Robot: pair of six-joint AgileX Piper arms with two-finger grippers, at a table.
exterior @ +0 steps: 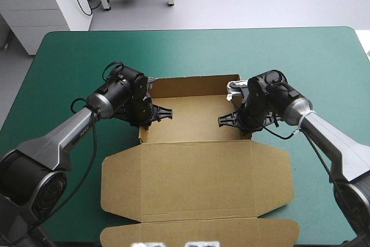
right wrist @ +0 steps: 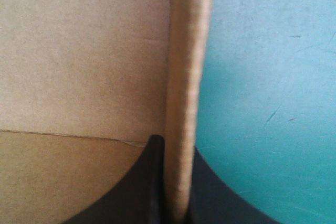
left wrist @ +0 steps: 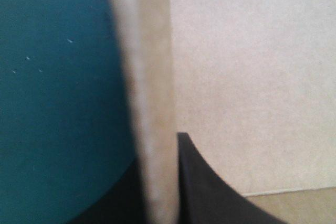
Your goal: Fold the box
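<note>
Teal-green table cover (exterior: 191, 50) carries the brown box (exterior: 196, 177) at centre: an open tray with walls raised, its lid lying flat toward 6 o'clock. At the tray's 9 o'clock wall the left gripper (exterior: 155, 111) is clenched, board pinched between its black fingers (left wrist: 210, 192). At the 3 o'clock wall the right gripper (exterior: 232, 118) grasps likewise, one finger inside, one outside.

The surface (exterior: 63, 67) wears a teal-green cover (exterior: 191, 53) that fills most of the high view. Its far edge runs straight near the top, and both far corners are rounded. The cover lies flat and smooth, with no folds showing. Close up on the left side, a few small pale specks (left wrist: 70, 41) dot it. On the right side it bears thin, short scratches (right wrist: 274, 114).
</note>
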